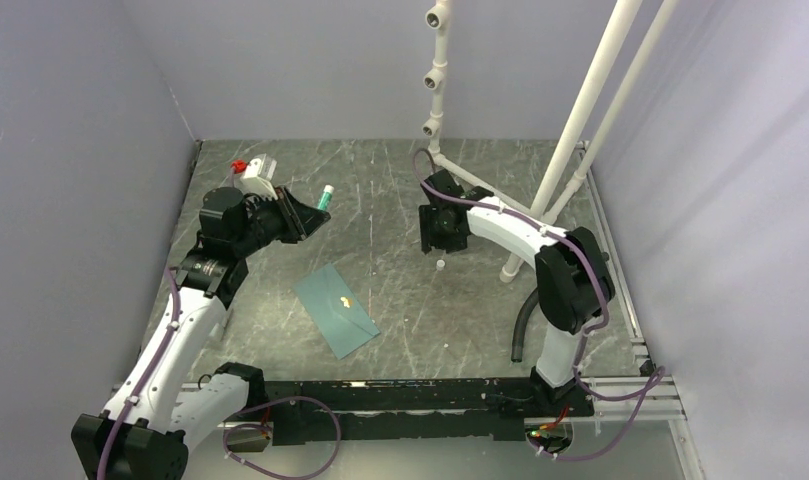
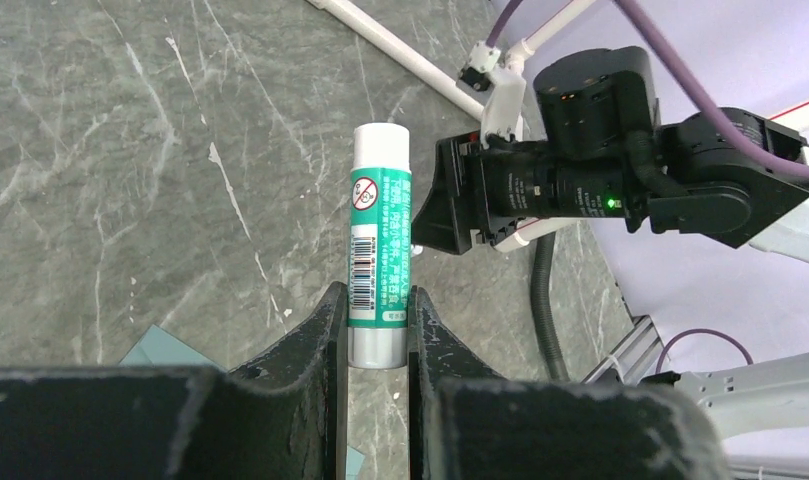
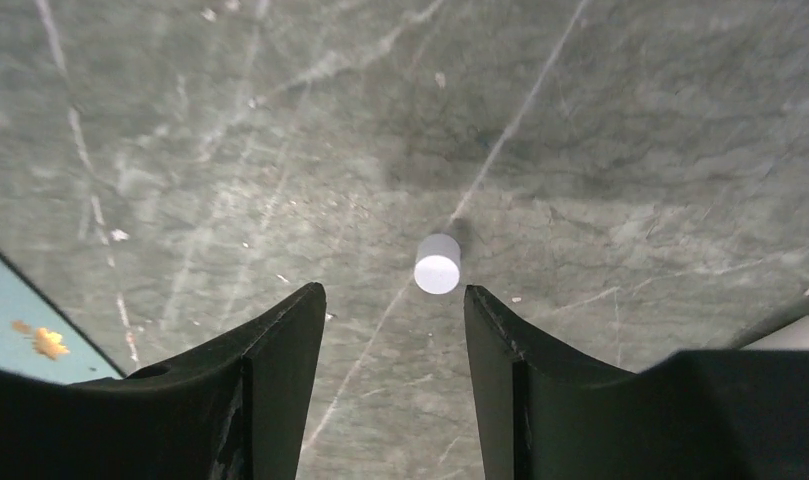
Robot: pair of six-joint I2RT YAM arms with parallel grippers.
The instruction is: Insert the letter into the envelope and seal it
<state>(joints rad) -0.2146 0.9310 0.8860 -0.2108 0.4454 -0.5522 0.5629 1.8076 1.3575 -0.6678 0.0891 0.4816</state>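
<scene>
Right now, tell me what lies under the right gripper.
A small white cylinder stands on the table below the open right gripper, untouched. The envelope shows at the left edge. The fingers hide the table beneath them.

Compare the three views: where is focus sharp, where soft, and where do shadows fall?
Top external: even, soft light, no glare on the table. Left wrist: glue stick label sharp, near jaws dark and soft. Right wrist: white cap casts a soft shadow up-right.
</scene>
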